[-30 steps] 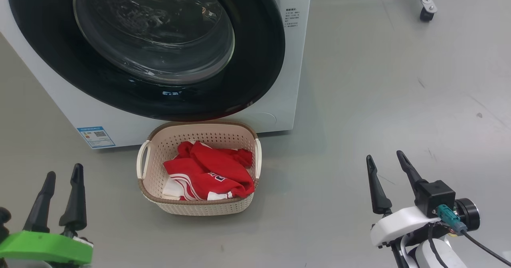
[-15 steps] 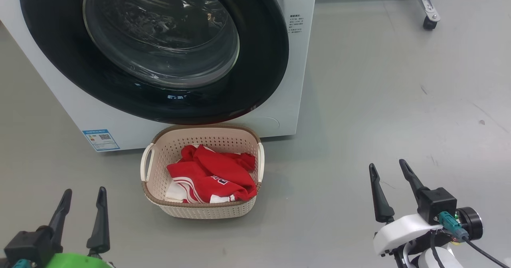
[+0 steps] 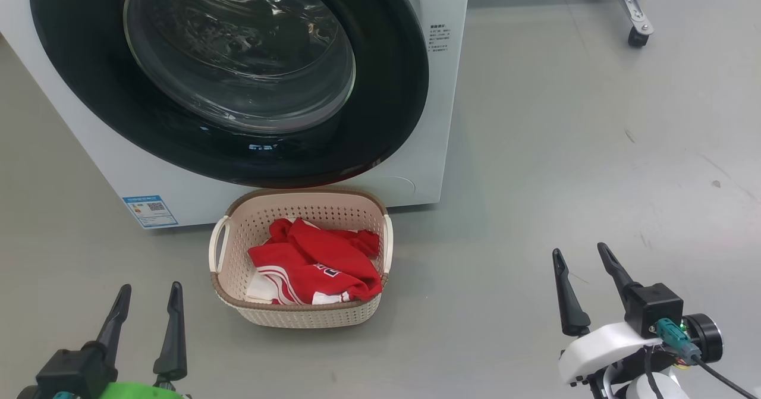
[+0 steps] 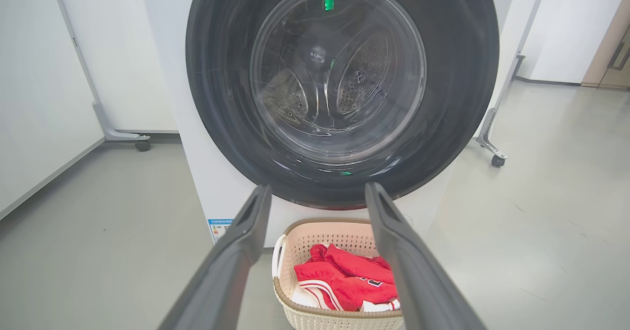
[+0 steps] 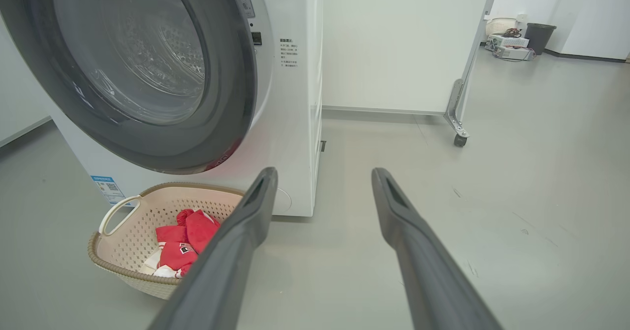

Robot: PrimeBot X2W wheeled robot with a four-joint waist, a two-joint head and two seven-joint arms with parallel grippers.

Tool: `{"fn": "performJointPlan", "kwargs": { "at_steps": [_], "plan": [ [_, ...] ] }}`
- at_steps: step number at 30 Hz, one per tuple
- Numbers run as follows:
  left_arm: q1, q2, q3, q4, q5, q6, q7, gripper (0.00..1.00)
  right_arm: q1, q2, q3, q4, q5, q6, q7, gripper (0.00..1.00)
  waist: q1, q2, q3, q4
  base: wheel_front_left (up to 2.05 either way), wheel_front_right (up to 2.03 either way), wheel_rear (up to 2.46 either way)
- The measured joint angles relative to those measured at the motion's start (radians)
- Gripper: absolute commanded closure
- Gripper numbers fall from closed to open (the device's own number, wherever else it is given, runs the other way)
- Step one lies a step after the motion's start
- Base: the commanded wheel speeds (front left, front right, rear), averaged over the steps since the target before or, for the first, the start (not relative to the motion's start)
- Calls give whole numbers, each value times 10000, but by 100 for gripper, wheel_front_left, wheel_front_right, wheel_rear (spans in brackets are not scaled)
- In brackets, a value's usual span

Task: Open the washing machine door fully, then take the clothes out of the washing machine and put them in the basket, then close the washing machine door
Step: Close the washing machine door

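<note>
The left end effector [image 3: 150, 287] withdrew; it and the right end effector [image 3: 578, 250] gaped empty; the glossy black round door [image 3: 386, 90] ahead looked shut, task seemingly finished.

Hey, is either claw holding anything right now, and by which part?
Nothing is held. The left claw and right claw are both open and empty, clear of the basket.
</note>
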Motion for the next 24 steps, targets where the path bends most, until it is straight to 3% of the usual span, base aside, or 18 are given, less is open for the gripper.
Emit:
{"fn": "performJointPlan", "kwargs": {
  "at_steps": [14, 15, 16, 17, 18, 24],
  "plan": [
    [4, -29, -31, -33, 270, 194, -84, 0, 75, -38, -61, -257, -54, -59, 128, 0, 0, 0, 98, 77, 0, 0, 0],
    [4, -36, -31, -36, 291, 196, -84, 0, 91, -38, -73, -268, -82, -59, 130, 5, 0, 0, 109, 85, 0, 0, 0],
    [4, -44, -31, -48, 313, 211, -86, 0, 109, -38, -88, -288, -88, -59, 130, 52, 0, 0, 120, 94, 0, 0, 0],
    [4, -54, -31, -61, 316, 224, -90, 0, 117, -38, -107, -299, -88, -59, 130, 89, 0, 0, 132, 102, 0, 0, 0],
    [3, -58, -33, -73, 320, 224, -148, 0, 118, -38, -132, -313, -88, -59, 130, 100, 0, 0, 143, 112, 0, 0, 0],
    [-4, -67, -127, -196, 339, 267, -169, 0, 118, -75, -274, -464, -88, -61, 148, 100, 0, 0, 257, 195, 0, 0, 0]
  ]
}}
